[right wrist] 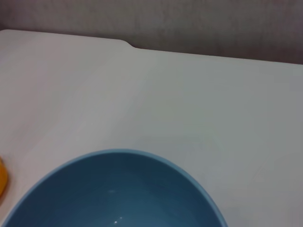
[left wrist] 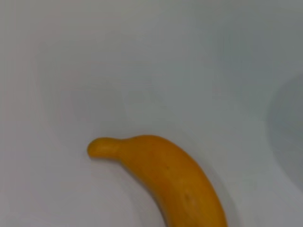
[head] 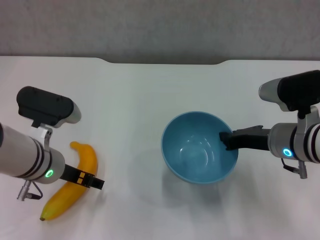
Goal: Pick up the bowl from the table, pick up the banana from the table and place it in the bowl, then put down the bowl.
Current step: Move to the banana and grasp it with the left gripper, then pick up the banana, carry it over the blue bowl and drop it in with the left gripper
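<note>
A: Where do we stand?
B: Our right claw [head: 227,140] is clamped on the rim of the bowl [head: 199,147], which looks lifted off the table [head: 135,95]. Our left claw [head: 95,181] is closed across the banana [head: 72,180], which lies on the table's left. Placing and setting down remain.
A: Surfaces?
B: Glossy round blue bowl; smooth curved yellow-orange banana; plain white table.

The bowl [head: 200,150] looks like glazed ceramic or hard plastic, smooth and glossy, with small highlights inside. The banana [head: 72,187] has a smooth, waxy, slightly sheened skin. The table [head: 150,90] is a smooth matt white surface. The wall [head: 160,25] behind looks grey, rough and matt, like coarse cloth or carpet
</note>
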You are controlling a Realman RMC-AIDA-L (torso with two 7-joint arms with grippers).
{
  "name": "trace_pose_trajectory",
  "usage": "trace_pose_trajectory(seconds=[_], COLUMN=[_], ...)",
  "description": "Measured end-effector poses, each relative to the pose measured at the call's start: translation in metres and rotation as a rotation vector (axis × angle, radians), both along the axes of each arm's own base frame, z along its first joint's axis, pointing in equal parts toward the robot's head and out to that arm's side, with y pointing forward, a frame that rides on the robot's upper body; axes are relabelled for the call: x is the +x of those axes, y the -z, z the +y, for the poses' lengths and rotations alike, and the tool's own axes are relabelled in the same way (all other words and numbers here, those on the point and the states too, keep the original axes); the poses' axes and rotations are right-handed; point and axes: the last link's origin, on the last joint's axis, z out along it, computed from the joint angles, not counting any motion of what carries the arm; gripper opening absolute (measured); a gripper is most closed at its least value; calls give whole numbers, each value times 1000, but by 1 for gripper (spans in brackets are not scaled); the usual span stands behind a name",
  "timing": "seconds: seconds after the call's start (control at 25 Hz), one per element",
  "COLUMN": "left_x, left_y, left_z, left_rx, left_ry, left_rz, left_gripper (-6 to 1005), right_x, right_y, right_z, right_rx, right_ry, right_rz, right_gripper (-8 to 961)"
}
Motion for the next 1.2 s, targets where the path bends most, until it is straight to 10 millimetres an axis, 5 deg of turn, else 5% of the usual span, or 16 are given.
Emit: trace_pose_trajectory(seconds=[0.6, 0.8, 1.0, 1.2], left_x=[-11, -5, 6, 41], left_y=[6, 4, -5, -25], left_z=[5, 9, 15, 25], left_rx=[3, 28, 77, 150], left_ry=[-13, 12, 48, 144], left_rz=[23, 4, -27, -148], left_gripper=[847, 614, 496, 496], right_x=[0, 2, 11, 25], right_y=[0, 0, -2, -5], right_z=[0, -1, -1, 1], right_rx=[4, 6, 26, 36], right_ry=[-9, -4, 21, 74], right_rz=[-2, -2, -5, -4], right_gripper=[22, 22, 22, 22])
